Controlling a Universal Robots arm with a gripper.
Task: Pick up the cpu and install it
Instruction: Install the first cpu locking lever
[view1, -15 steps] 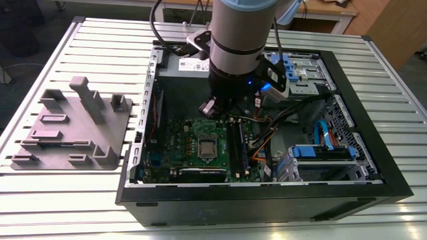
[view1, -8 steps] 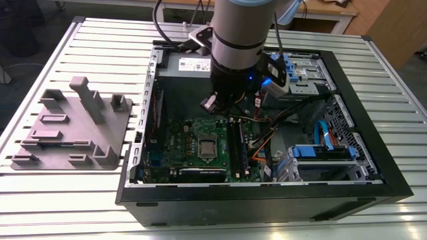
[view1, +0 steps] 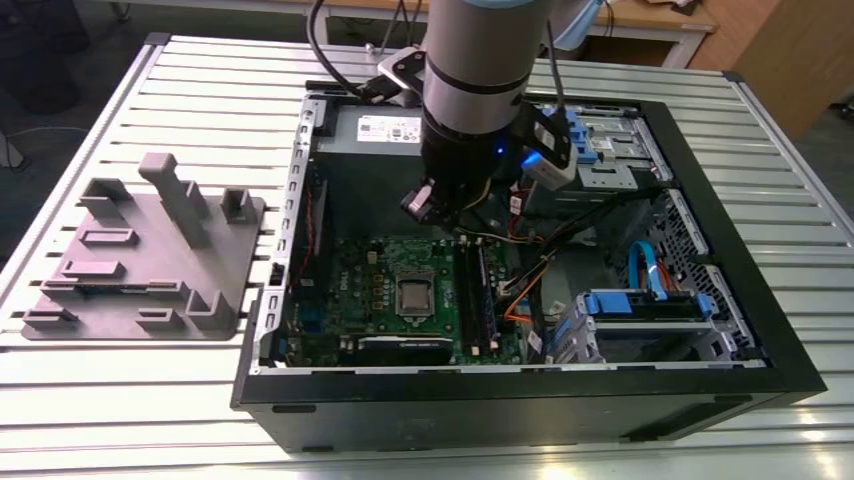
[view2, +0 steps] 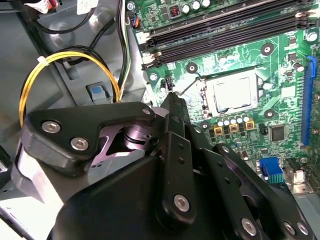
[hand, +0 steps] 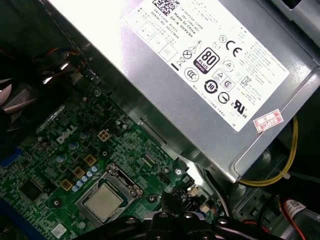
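The cpu (view1: 415, 296), a small square chip with a silvery top, lies flat in the socket in the middle of the green motherboard (view1: 354, 270) inside the open computer case. Both wrist views show the cpu (view2: 231, 92) (hand: 103, 201) seated within its metal socket frame. My gripper (view1: 434, 212) hangs above the board's far edge, beside the power supply, a short way off the cpu. In the second wrist view the gripper (view2: 171, 100) has its black fingers drawn together to one tip, with nothing between them. That tip (hand: 172, 200) points at the board next to the socket.
A grey plastic fixture block (view1: 134, 250) stands on the slatted table at the exterior view's left. The power supply (view1: 374, 130) (hand: 200, 65) lines the case's far wall. Memory slots (view2: 225, 35), yellow cables (view2: 65, 60) and a blue-handled drive cage (view1: 641, 305) crowd the case.
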